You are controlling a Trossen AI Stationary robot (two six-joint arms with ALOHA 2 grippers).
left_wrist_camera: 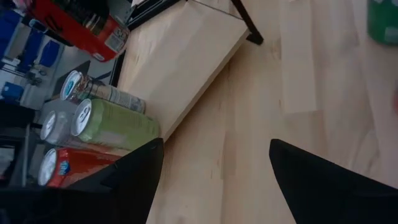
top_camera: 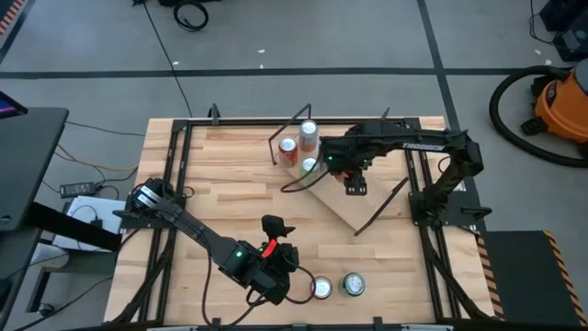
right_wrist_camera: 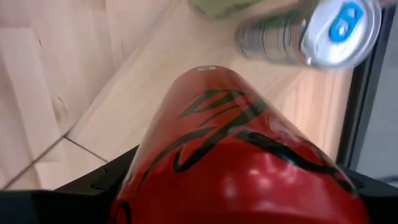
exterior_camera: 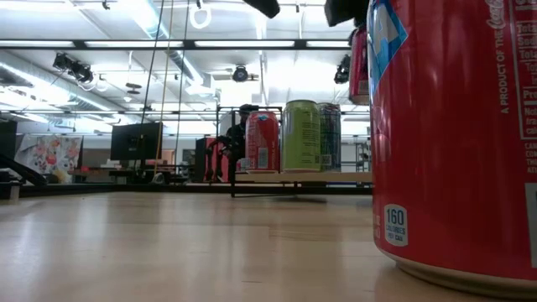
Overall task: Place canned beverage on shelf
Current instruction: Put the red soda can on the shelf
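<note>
Red can (right_wrist_camera: 230, 155) sits clamped in my right hand (top_camera: 354, 179) above the shelf (top_camera: 354, 207); thin, slick metal dents easily, so I grip mid-wall. Left hand (left_wrist_camera: 214, 180) gapes, idle.

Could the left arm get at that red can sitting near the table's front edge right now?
Probably yes. The left gripper is open, holds nothing, and sits just beside the red can, with only bare tabletop between them. The green can stands on the red one's far side, out of the way.
</note>
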